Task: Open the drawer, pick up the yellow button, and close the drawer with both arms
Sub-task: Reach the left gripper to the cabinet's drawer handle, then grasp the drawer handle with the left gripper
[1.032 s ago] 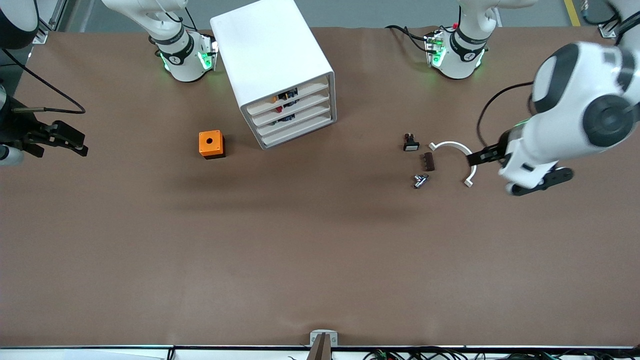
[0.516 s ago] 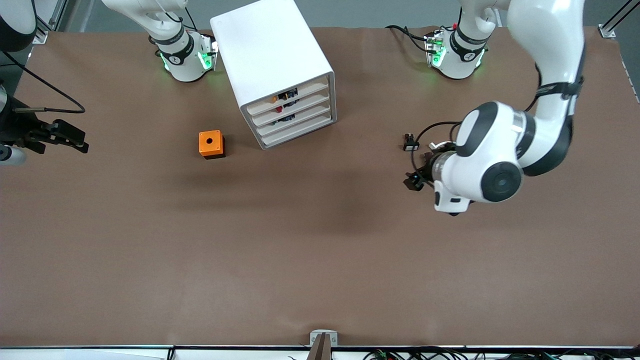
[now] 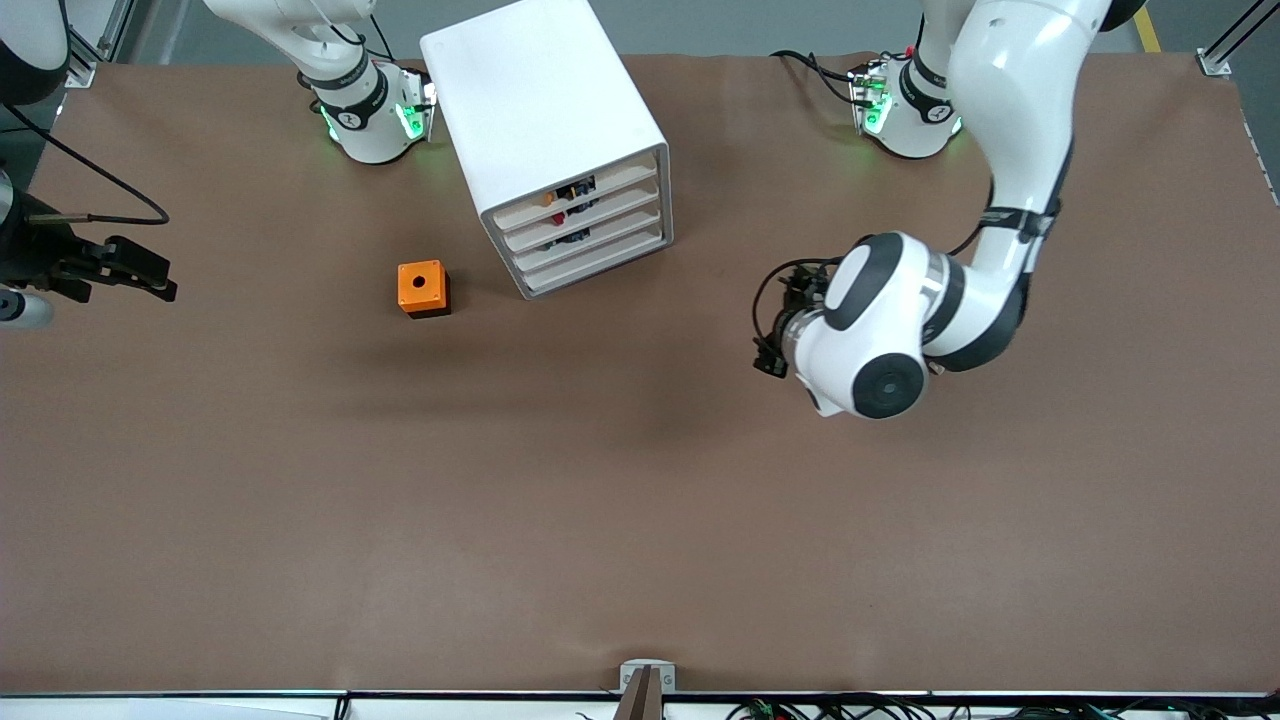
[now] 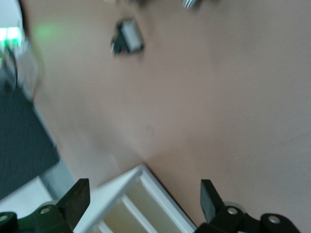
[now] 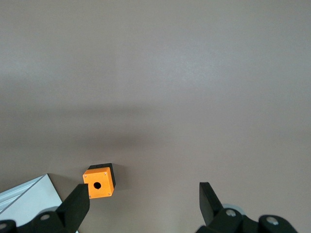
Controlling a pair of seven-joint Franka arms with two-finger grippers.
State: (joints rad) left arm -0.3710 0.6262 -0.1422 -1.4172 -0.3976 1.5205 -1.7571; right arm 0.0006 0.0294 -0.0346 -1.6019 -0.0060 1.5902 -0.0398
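The front view looks steeply down from high across the table (image 3: 640, 520), facing the arm bases along its upper edge. The left wrist view looks closely down at the cabinet (image 4: 141, 204), also upper centre in front. The right wrist view shares the orange box (image 5: 99, 182) with front.

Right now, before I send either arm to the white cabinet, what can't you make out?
- Tiny orange-capped button: front view shows only small specks in the top white tray drawer; too small to identify.
- Small parts on the table: left arm covers them in front view; blurred in left wrist view.
- Right gripper: its arm is cut by the frame edge.
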